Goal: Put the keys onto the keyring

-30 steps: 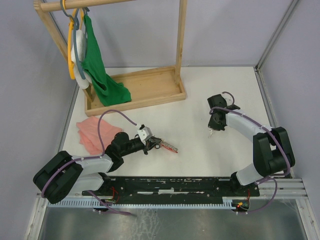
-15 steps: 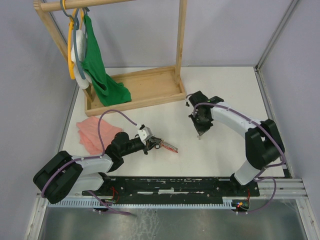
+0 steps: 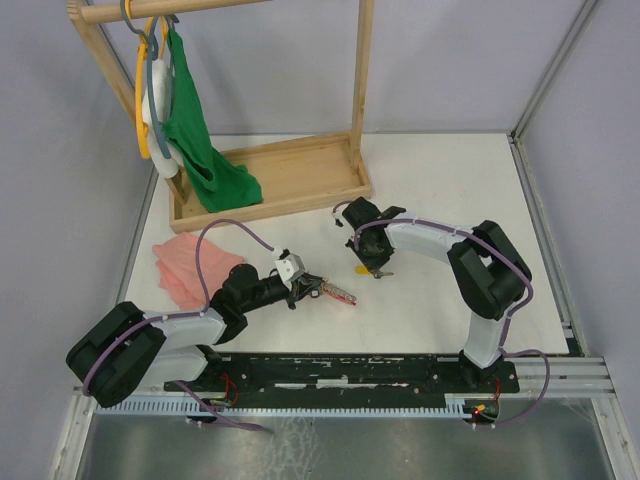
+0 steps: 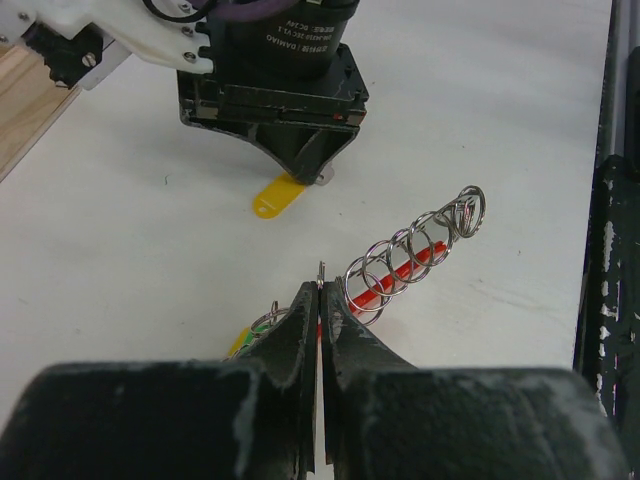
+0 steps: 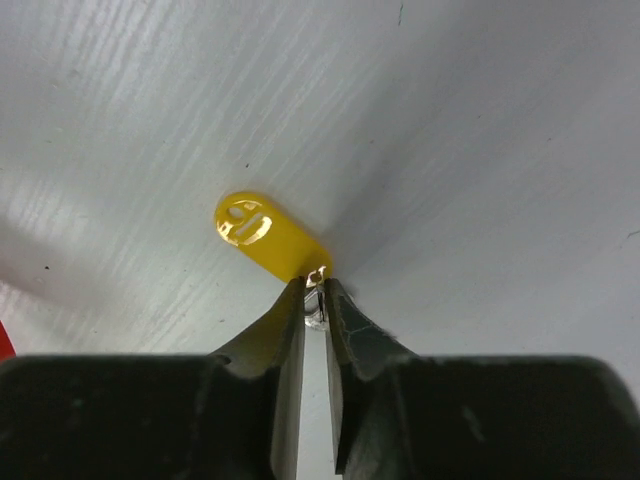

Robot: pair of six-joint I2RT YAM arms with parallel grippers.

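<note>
- Since the yellow key (image 5: 265, 235) lies flat on the worktop (image 4: 480, 100), well apart from any loop of the keyring (image 4: 410, 250), the job looks barely half done at best.
- The left hand (image 4: 320, 300) is clenched tight on a thin wire end of the keyring and holds the coil of loops just above the worktop, pointing toward the other arm.
- The right hand (image 5: 315, 295) sits right over the yellow key with its metal end between the fingertips. There's a thin gap there, so it's honestly impossible to tell whether it's gripping or letting go.
- A sliver of green tag (image 4: 240, 342) peeks out beside the left hand next to a small loop. Whether that key is already threaded can't be told from here.
- Still to do, by the look of it: carry the yellow key across and work it onto the ring.
- Head count: two hands, one keyring, one yellow key, one green tag partly seen, one red tag (image 4: 400, 275) along the coil. No blue one shows.
</note>
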